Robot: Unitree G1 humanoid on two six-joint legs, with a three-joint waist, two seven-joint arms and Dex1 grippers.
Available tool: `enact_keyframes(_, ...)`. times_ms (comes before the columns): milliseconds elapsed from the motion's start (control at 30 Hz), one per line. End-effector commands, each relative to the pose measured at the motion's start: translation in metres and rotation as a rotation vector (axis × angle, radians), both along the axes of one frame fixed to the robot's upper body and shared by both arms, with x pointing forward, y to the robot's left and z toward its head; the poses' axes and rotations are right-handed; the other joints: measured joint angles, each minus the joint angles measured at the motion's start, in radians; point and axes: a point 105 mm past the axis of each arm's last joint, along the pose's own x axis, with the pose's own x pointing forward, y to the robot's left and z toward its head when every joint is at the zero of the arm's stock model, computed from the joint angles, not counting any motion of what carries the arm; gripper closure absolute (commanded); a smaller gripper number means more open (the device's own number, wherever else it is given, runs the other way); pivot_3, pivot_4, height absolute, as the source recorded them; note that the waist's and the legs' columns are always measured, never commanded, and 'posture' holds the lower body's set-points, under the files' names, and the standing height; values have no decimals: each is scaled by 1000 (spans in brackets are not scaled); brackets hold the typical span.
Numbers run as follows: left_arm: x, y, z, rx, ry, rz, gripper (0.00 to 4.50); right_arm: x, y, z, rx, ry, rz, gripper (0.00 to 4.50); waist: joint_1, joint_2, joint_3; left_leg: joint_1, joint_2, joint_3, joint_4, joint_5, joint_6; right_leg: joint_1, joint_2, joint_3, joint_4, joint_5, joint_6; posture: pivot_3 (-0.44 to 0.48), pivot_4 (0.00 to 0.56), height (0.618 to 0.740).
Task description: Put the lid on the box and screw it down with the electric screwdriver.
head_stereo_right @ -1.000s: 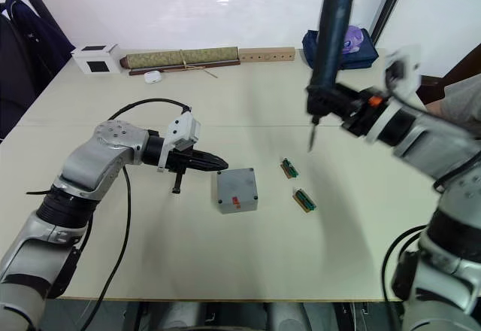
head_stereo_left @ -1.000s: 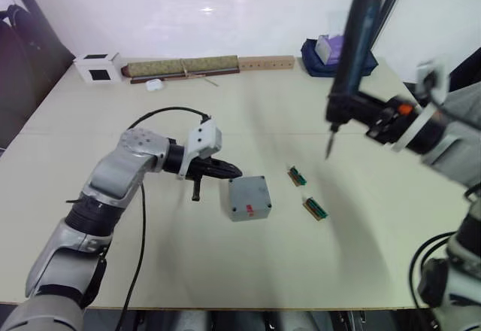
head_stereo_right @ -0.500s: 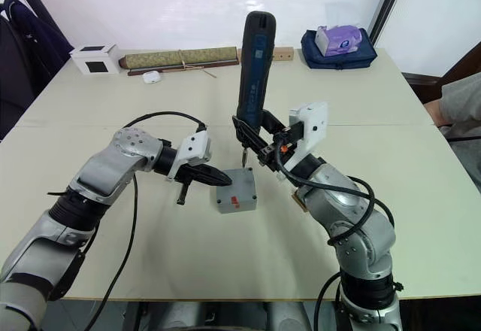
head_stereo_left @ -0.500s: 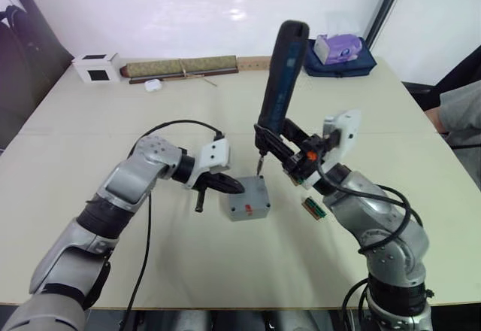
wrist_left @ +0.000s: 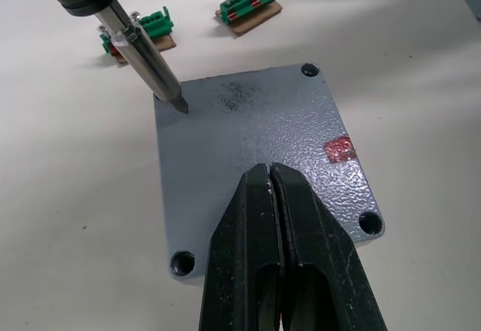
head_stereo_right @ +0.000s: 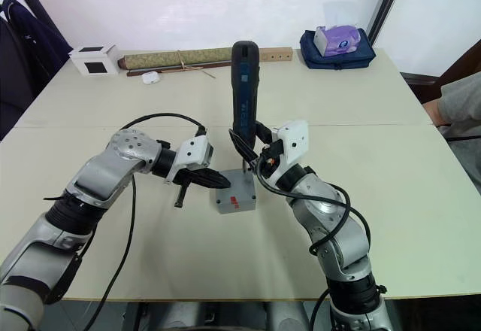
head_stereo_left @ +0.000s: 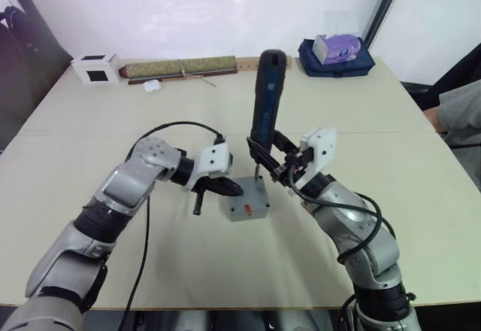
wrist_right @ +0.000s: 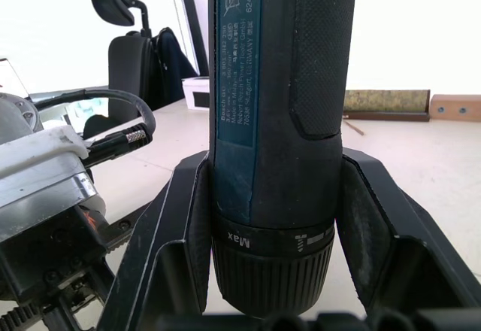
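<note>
**Lid's on, screwing just getting started**

Big beige table [head_stereo_left: 225,271] takes up most of the frame. Dead centre sits the small square grey box [head_stereo_left: 246,211] with the thin flat grey lid [wrist_left: 255,143], red mark up, already seated on top. Right end effector [head_stereo_left: 272,164] is clamped around the long blue-black electric screwdriver [head_stereo_left: 264,98], upright, bit touching down at the lid's upper-left corner in the left wrist view. Left end effector [wrist_left: 269,184] has its fingers pressed together, empty, tips resting over the lid. The three corner holes I can see look unfilled, so I'd say nearly all the screwing remains.
</note>
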Motion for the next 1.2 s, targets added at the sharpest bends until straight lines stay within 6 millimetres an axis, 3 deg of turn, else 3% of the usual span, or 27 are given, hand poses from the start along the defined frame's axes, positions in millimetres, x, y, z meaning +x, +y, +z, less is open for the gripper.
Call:
enact_keyframes(33,-4,3,-8,33,17,0,4500,-2,-2,9,0,-64,-15,2763,0,0,0,0,0,0,0,0,0,0,0,0,0,0,0,0,150,740)
enact_keyframes(833,-2,4,-19,53,40,12,4500,1,-10,-11,-24,-4,-38,2763,0,0,-2,8,0,-1,0,0,0,9,0,-1,-1,0,0,0,150,740)
enact_keyframes(1100,-2,6,-23,61,49,15,4500,-5,-5,-64,-120,175,-11,2763,-1,-2,-9,15,0,0,-1,0,1,16,0,-1,-2,-1,0,0,150,740)
enact_keyframes(1200,-2,6,-23,63,51,15,4500,-4,-7,-72,-124,211,-19,2763,-2,-5,-14,23,1,-1,-3,-2,3,24,1,-1,-4,-2,-2,0,150,740)
